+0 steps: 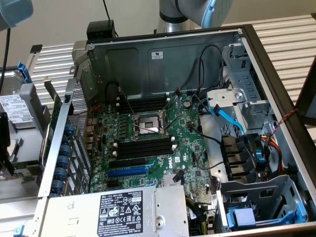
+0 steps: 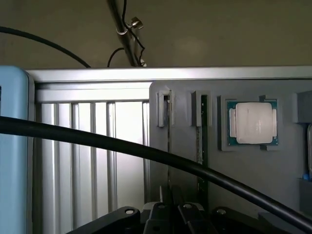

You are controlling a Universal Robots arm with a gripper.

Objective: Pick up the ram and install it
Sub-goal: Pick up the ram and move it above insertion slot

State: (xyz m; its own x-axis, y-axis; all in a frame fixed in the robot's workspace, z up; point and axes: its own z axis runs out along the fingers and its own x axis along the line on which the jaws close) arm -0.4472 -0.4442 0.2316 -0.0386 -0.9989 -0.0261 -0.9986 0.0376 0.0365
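Ram (image 2: 199, 139), thin green board edge-on in matte grey slotted holder (image 2: 243, 180), near black claw (image 2: 173, 213), its grip state indiscernible

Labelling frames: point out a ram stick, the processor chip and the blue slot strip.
Green ram stick (image 2: 200, 136): wrist view, exposed edge.
Silver square processor chip (image 2: 253, 122): wrist view, lid centre.
Blue plastic slot strip (image 1: 128, 172): exterior view, mid-length.

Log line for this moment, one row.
end effector: near ram | ram: edgewise in grey holder | black slots: empty

Green ram (image 2: 199, 139), grey tray (image 2: 253, 168)
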